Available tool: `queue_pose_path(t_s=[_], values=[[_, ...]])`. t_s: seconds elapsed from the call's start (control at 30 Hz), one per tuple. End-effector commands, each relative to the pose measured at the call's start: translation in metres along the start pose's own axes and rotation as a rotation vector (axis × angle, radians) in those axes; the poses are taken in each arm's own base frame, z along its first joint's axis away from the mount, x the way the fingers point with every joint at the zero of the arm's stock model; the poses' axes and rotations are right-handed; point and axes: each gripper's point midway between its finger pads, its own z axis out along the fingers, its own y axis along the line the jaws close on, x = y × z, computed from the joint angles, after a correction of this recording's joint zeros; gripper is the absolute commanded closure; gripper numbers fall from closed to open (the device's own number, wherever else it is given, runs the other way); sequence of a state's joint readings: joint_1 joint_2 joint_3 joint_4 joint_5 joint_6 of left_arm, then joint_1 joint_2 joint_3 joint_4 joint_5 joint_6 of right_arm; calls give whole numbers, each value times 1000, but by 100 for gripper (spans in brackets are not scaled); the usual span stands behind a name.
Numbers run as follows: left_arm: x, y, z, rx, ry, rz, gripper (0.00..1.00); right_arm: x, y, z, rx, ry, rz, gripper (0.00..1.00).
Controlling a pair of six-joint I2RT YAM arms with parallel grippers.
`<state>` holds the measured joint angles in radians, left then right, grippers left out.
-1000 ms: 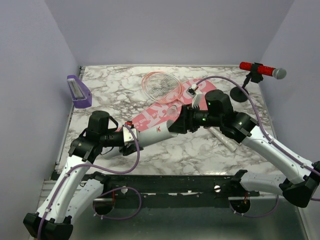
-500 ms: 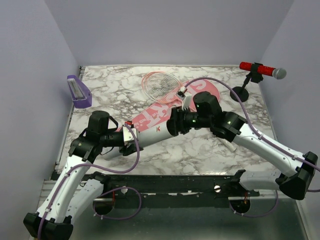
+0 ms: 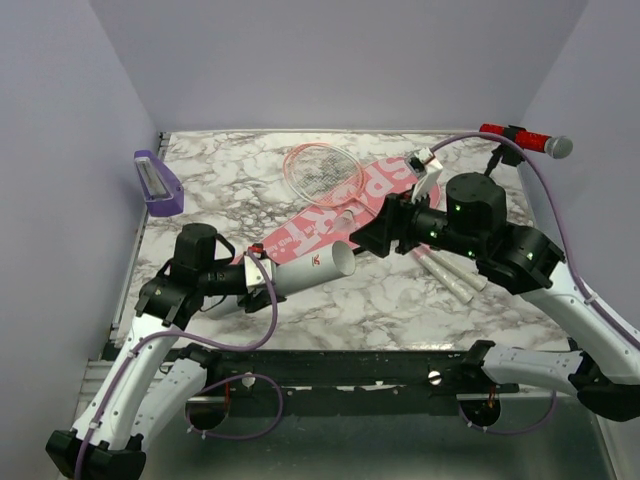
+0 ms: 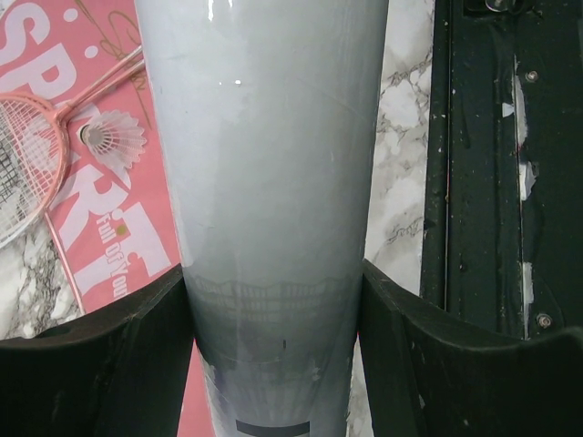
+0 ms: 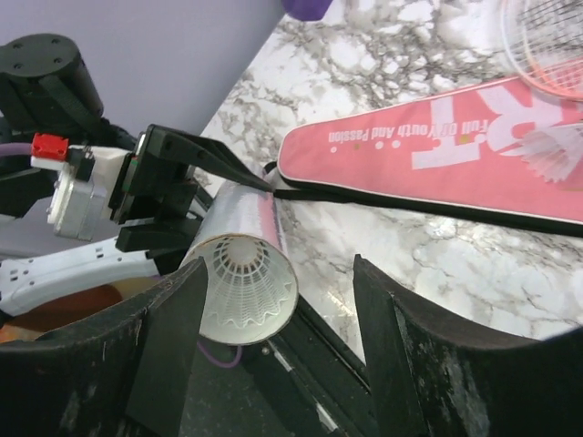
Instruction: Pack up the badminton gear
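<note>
White tube (image 5: 232, 218), shuttlecock (image 5: 246, 282) seen in its mouth, was clamped by left gripper (image 4: 273, 309); right gripper (image 5: 278, 273) was spread nearby.

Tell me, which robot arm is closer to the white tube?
Left. The left end effector clamps the white tube; the right end effector hangs open facing its mouth, not touching.
</note>
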<state>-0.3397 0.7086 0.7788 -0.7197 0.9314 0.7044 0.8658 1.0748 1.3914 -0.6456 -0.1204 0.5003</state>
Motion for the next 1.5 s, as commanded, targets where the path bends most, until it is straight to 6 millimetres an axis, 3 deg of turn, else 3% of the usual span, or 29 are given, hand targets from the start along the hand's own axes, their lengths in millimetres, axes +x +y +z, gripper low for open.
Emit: queue_pose_path(t_s=[0.0,0.1,0.17,0.3,0.43,0.53,0.63,0.87,1.1,1.23,1.47], values=[[-1,-3,-2,6,-9,39,62,2,-41,3,187,-22,35,26],[5,-5,-3,1,14,51,62,-4,-61,12,241,-43,102,26],[8,-6,-5,-2,26,61,62,-7,-88,19,287,-53,187,25],[8,-8,-7,-8,29,71,62,12,-138,53,293,-36,427,21],[5,-9,-10,-18,26,75,62,47,-143,109,151,44,595,11],[3,-9,-11,-21,29,83,62,62,-154,140,196,50,615,6],[2,-10,-13,-27,30,97,62,79,-165,169,235,95,672,6],[3,-4,-12,-57,34,63,62,97,-200,212,362,65,761,14],[5,-1,-13,-66,50,77,62,99,-233,233,493,-1,756,26],[3,0,-14,-70,46,83,62,96,-251,231,579,-37,702,27],[3,-1,-14,-72,40,89,62,111,-276,217,712,-34,637,29]])
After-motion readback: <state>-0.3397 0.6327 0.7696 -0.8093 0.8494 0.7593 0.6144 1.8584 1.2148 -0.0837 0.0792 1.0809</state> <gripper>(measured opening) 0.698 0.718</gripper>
